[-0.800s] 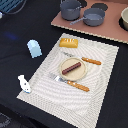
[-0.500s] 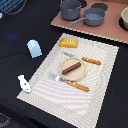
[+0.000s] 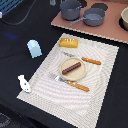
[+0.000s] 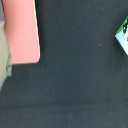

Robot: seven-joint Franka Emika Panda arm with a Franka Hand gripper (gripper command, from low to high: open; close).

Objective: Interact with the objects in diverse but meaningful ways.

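Note:
In the exterior view a ridged yellow-orange bread block [image 3: 69,42] lies at the far edge of a striped placemat [image 3: 100,95]. A dark brown sausage [image 3: 73,67] lies on a small cream plate [image 3: 65,73] in the mat's middle. A pale blue rounded shaker [image 3: 33,48] stands on the dark table off the mat's left edge. A small white bottle-like figure [image 3: 23,83] stands at the mat's near left corner. The gripper's tip is in view at the top edge of the exterior view. The wrist view shows only dark tabletop [image 4: 75,70], a pink board corner [image 4: 22,30], a green-white item [image 4: 123,32] and a pale grey-green object at the left edge.
An orange-handled fork [image 3: 70,82] and knife [image 3: 88,60] flank the plate. Two grey pots [image 3: 80,11] stand on a pink board [image 3: 100,30] at the back. A pale bowl [image 3: 124,17] sits at the exterior view's right edge.

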